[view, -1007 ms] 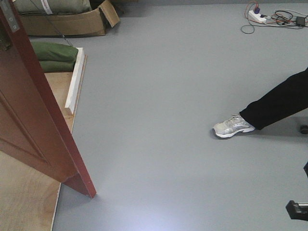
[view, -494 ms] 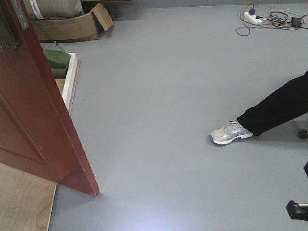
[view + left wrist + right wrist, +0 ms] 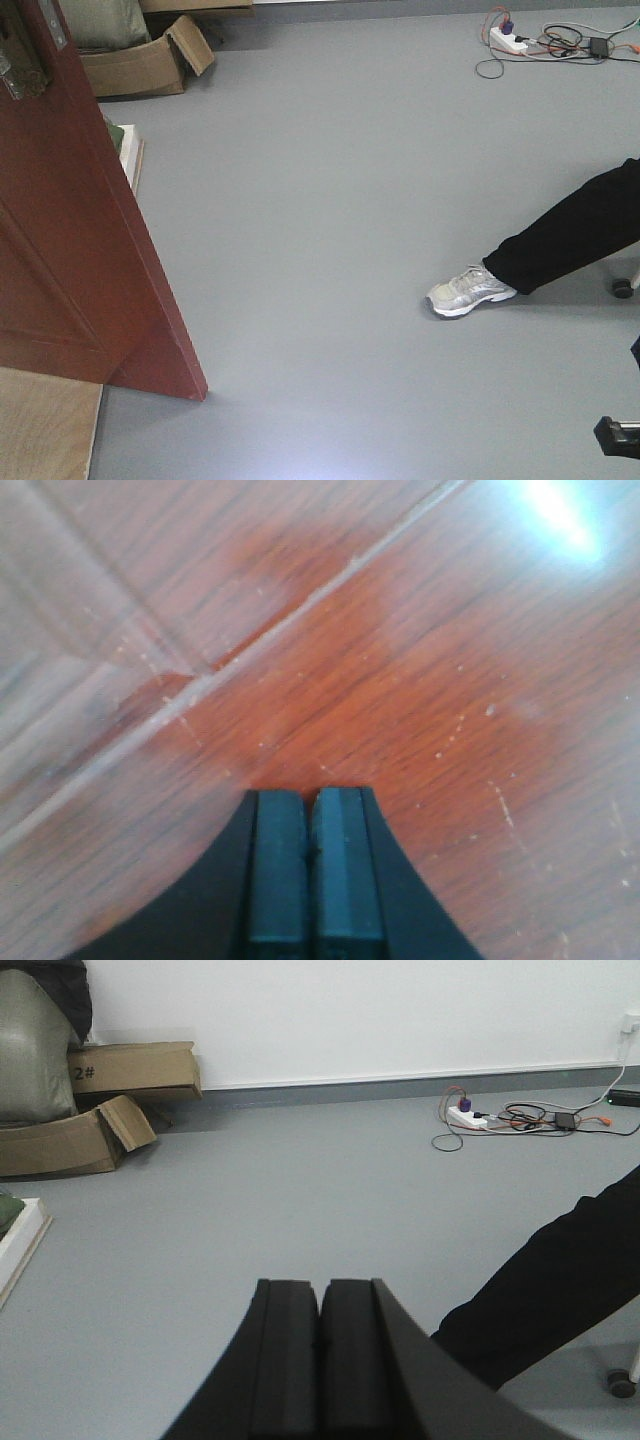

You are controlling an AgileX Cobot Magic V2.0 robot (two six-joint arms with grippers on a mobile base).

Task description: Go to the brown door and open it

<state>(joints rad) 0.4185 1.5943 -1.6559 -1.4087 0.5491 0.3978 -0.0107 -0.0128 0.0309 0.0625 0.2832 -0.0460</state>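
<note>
Pushing the brown door (image 3: pixel 70 250), ajar at the left with its panel right before the left gripper (image 3: pixel 308 810), should go slowly and squarely, both left and right gripper (image 3: pixel 320 1295) pinched closed and empty.

Even, diffuse indoor light fills the front view; the grey floor (image 3: pixel 330 200) shows a pale bluish sheen low at centre and a soft shadow beside the foot of the brown door (image 3: pixel 80 250). The sneaker (image 3: pixel 467 290) casts only a thin, faint shadow. In the left wrist view the door's glossy wood (image 3: pixel 400 680) is blurred throughout, with a blown-out white glare in the upper right corner, and the left claw (image 3: pixel 310 870) is dark and soft-edged. The right wrist view is bright and fairly sharp, its white wall (image 3: pixel 400 1010) evenly lit
</note>
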